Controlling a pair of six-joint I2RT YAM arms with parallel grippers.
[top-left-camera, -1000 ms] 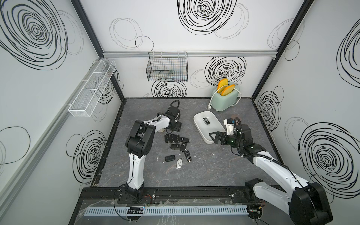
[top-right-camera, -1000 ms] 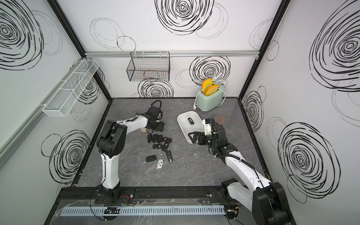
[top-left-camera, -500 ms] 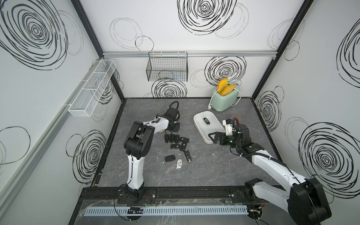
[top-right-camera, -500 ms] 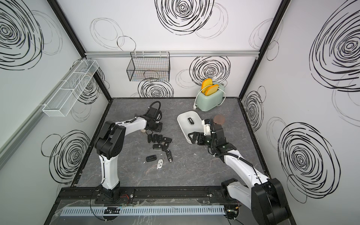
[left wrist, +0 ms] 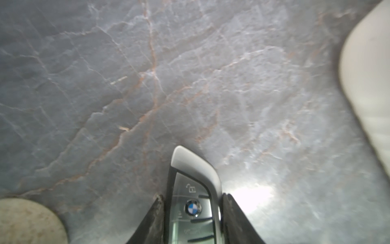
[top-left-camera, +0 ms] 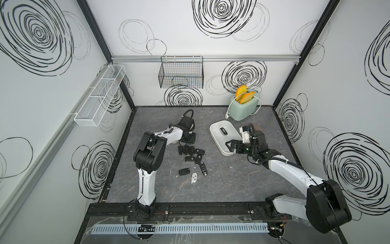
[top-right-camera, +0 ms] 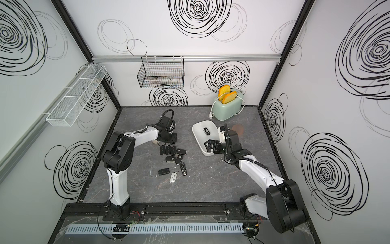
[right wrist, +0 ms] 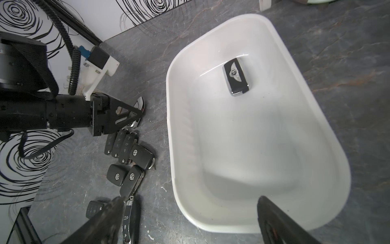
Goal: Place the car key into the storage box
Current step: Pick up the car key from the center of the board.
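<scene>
The car key fob (left wrist: 193, 219) in the left wrist view carries the blue-and-white BMW roundel (left wrist: 193, 208) on its face. An open-padlock symbol (left wrist: 190, 188) sits beside it, toward the fob's rounded end. The fob's other markings are too blurred to read. In the right wrist view, the black key (right wrist: 236, 79) lying in the storage box (right wrist: 185, 137) shows a winged Bentley emblem. On the counter (right wrist: 348, 63), three black flip keys (right wrist: 140, 155) bear the round VW badge.

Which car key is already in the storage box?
The black key with the winged emblem, flat on the storage box floor. The BMW key is pinched in the left gripper; other keys lie on the table.
</scene>
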